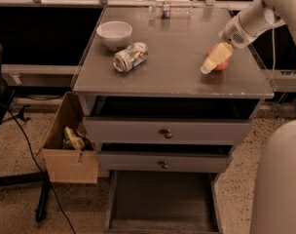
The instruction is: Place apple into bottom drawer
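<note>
The apple point(223, 64), small and red-orange, sits on the grey cabinet top point(177, 48) near its right side. My gripper point(212, 61) reaches in from the upper right on a white arm and lies right over the apple's middle, hiding part of it. The bottom drawer point(162, 199) is pulled out at the foot of the cabinet, and its dark flat floor is bare. It lies well below the gripper and to its left.
A white bowl point(114, 33) and a crushed silver can point(130, 56) sit on the left of the top. Two upper grey drawers point(165, 131) with knobs stand slightly ajar. A cardboard box point(70, 143) stands left of the cabinet. My robot body point(279, 179) fills the lower right.
</note>
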